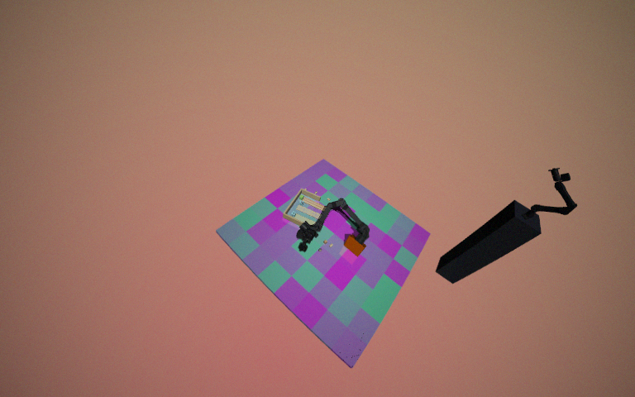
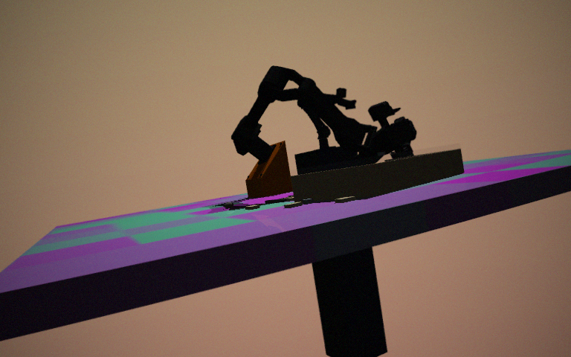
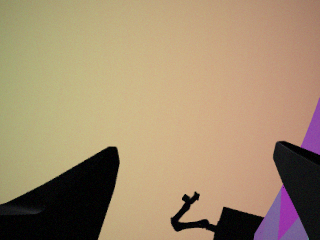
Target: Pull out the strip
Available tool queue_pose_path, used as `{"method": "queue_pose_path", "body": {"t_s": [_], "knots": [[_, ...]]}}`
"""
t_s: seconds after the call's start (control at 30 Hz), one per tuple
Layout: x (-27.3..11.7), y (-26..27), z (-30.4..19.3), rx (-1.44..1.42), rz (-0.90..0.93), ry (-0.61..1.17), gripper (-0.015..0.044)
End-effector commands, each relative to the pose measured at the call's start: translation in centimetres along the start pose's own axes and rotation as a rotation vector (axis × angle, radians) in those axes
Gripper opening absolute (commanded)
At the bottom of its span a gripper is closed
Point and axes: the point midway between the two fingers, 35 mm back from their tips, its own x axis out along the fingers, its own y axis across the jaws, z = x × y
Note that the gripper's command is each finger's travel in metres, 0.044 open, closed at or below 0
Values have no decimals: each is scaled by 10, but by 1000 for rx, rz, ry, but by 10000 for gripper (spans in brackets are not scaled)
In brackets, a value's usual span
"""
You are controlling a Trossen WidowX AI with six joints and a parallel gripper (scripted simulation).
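Black fingers stand wide apart on the tool (image 1: 305, 232) (image 2: 401, 136) (image 3: 196, 148), with nothing between them but background in the wrist view. We judge from the wrist picture that it points away from the work, since neither strips nor cubes show there.

From above, the tool appears just beside the lower corner of a pale wooden tray (image 1: 291, 220) (image 2: 370, 181). Inside, up and to the left of the tool in that view, we make out two small marked squares, one nearer (image 1: 293, 213) and one farther (image 1: 302, 203). Either might be the labelled cube; the marks are too small for us to tell. Pale strips (image 1: 306, 211) run lengthwise from the marked squares towards the arm's side, so a pull would likely follow that long axis, towards the arm.

We take the step in hand to be the approach, the strip not yet gripped. The tool would need to turn to the strip's near end.

Farther out, the orange base (image 1: 355, 246) (image 2: 273, 178) sits on the patchwork surface (image 1: 344, 274) (image 2: 176, 233). A second black arm (image 1: 565, 193) (image 3: 182, 210) stands well apart.
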Motion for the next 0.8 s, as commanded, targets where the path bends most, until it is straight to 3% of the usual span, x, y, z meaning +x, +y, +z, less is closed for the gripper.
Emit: {"method": "queue_pose_path", "body": {"t_s": [0.0, 0.3, 0.77], "knots": [[0, 1, 1, -7, -12, -3, 400], [-37, 39, 35, -362, -591, -176, 400], [-176, 145, 24, -730, -1486, -567, 400]]}}
